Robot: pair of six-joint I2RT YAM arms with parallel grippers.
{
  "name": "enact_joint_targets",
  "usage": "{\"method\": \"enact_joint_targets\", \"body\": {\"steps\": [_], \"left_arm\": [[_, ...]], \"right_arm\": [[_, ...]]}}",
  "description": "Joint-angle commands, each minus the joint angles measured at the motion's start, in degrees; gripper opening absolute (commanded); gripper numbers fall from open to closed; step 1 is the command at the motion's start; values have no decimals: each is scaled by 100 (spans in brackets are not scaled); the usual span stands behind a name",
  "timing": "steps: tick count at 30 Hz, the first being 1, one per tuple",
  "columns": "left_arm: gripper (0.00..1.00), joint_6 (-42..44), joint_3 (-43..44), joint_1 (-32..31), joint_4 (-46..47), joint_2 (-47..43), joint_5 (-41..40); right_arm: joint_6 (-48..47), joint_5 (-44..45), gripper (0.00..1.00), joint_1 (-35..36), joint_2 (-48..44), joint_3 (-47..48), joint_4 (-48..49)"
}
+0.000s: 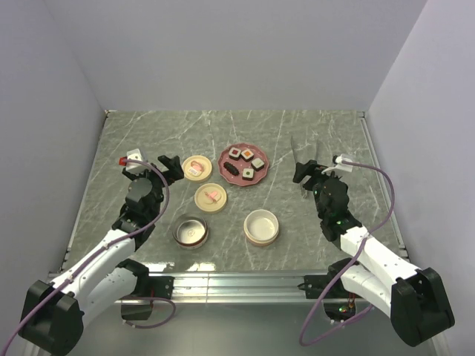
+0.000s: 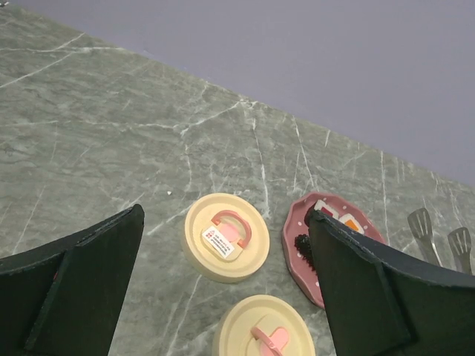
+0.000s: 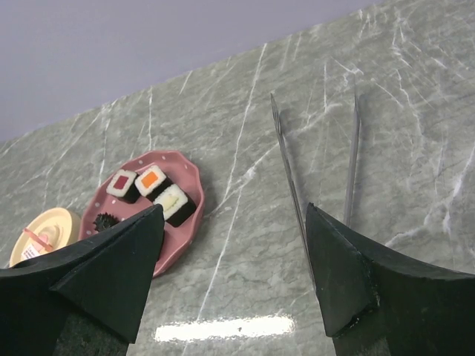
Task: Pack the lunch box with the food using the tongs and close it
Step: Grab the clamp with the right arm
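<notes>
The food (image 1: 247, 154) is several sushi cubes and a dark piece on a pink plate (image 1: 225, 157) at mid-table. The right wrist view shows three cubes (image 3: 152, 179) on that plate (image 3: 189, 174). The lunch box, a cream round tub (image 1: 261, 226), stands open near the front. The tongs (image 1: 295, 150) lie flat on the table right of the plate, their two arms (image 3: 286, 163) running toward my right finger. My right gripper (image 1: 308, 176) (image 3: 234, 215) is open at their near end, holding nothing. My left gripper (image 1: 171, 165) (image 2: 223, 215) hangs wide open beside the lids.
Two cream round lids (image 1: 197, 167) (image 1: 211, 196) with pink handles lie left of the plate; both show in the left wrist view (image 2: 226, 236) (image 2: 263, 330). A round metal bowl (image 1: 191, 231) sits near the front left. Lavender-grey walls close in the table.
</notes>
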Motion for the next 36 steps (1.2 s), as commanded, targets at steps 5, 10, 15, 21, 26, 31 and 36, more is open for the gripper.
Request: {"method": "enact_joint_targets", "body": {"steps": [5, 10, 15, 21, 26, 31, 36], "left_arm": [[100, 51, -19, -20, 192, -92, 86], [99, 51, 104, -20, 26, 49, 86], [99, 60, 105, -20, -63, 94, 165], [100, 51, -72, -20, 95, -170, 420], [99, 7, -37, -20, 43, -162, 692], [100, -54, -63, -20, -2, -240, 859], [100, -37, -54, -29, -80, -364, 816]], "right_arm": [[65, 38, 84, 23, 58, 190, 128], [162, 222, 86, 23, 163, 269, 58], [-22, 134, 87, 23, 1137, 1489, -1152], [39, 818, 92, -12, 2457, 2589, -2332], [285, 434, 95, -266, 2923, 2853, -2735], [574, 459, 95, -381, 3405, 3326, -3490], [768, 337, 96, -390, 3810, 3468, -3642]]}}
